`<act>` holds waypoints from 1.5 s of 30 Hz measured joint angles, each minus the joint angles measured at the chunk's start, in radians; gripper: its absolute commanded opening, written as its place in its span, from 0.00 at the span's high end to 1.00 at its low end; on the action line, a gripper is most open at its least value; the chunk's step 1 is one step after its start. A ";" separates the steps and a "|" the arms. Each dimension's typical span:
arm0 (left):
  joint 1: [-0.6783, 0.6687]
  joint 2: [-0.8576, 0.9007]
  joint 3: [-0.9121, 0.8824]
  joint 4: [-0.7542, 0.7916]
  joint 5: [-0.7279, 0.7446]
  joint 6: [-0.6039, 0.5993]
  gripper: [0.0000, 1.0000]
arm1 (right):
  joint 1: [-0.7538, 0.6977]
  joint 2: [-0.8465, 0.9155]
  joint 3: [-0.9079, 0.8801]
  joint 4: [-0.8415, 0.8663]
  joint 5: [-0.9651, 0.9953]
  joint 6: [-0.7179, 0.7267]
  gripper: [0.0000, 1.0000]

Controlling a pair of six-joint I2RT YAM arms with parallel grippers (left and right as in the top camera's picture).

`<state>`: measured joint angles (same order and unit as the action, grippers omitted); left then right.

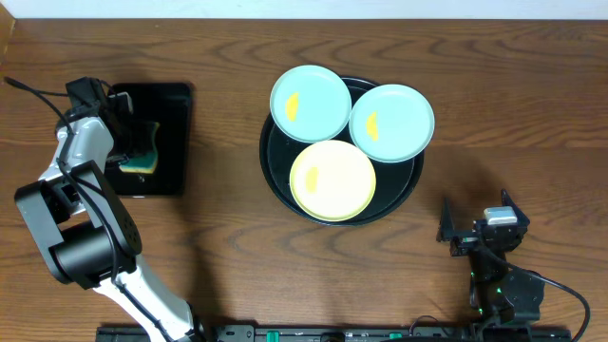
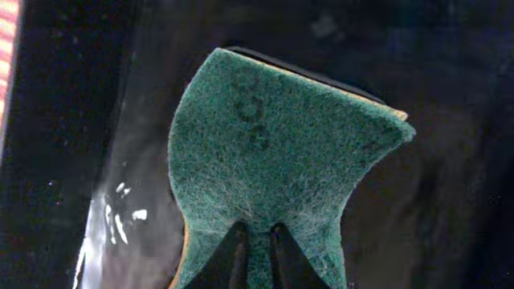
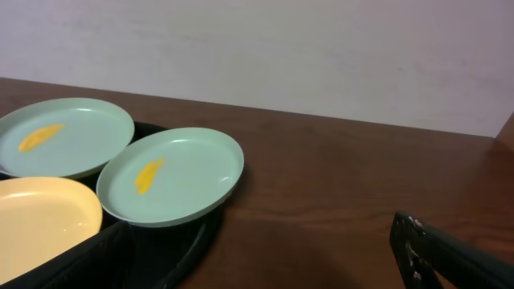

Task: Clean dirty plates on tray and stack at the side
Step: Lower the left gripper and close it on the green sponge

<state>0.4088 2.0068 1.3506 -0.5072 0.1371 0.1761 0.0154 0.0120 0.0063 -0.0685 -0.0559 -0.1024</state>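
on small tray, l gripper pinches green sponge.

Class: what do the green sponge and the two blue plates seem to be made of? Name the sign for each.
Sponge: green fibrous scouring pad on yellow foam, going by the fuzzy matted face and yellow edge. Blue plates: probably plastic, smooth with soft sheen; ceramic possible.

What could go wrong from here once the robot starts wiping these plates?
1. The left end effector pinches the sponge only by its green face, and the sponge bends; scrubbing pressure could twist it loose.
2. The far blue plate and the second blue plate overhang the rim of the tray; pressing on either might tip it or slide it off.
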 measured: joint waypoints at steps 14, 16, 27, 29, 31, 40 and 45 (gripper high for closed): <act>-0.005 0.000 0.000 -0.014 0.078 -0.045 0.21 | 0.000 0.000 0.000 0.000 0.000 0.000 0.01; -0.005 0.000 0.000 -0.012 0.079 -0.044 0.21 | 0.000 0.000 0.000 0.000 0.000 0.000 0.01; -0.005 -0.018 -0.001 0.002 0.078 -0.044 0.22 | 0.000 0.000 0.000 0.000 0.000 0.000 0.01; -0.005 -0.037 -0.002 0.014 0.077 -0.044 0.22 | 0.000 0.000 0.000 0.000 0.000 0.000 0.01; -0.005 -0.061 -0.002 0.022 0.067 -0.044 0.22 | 0.000 0.000 0.000 0.000 0.000 0.000 0.01; -0.005 -0.080 -0.002 0.014 -0.024 -0.020 0.22 | 0.000 0.000 0.000 0.000 0.000 0.000 0.01; -0.005 -0.029 -0.002 0.019 -0.039 -0.013 0.22 | 0.000 0.000 0.000 0.000 0.000 0.000 0.01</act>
<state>0.4042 1.9774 1.3483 -0.4881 0.0978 0.1627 0.0154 0.0120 0.0063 -0.0685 -0.0559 -0.1024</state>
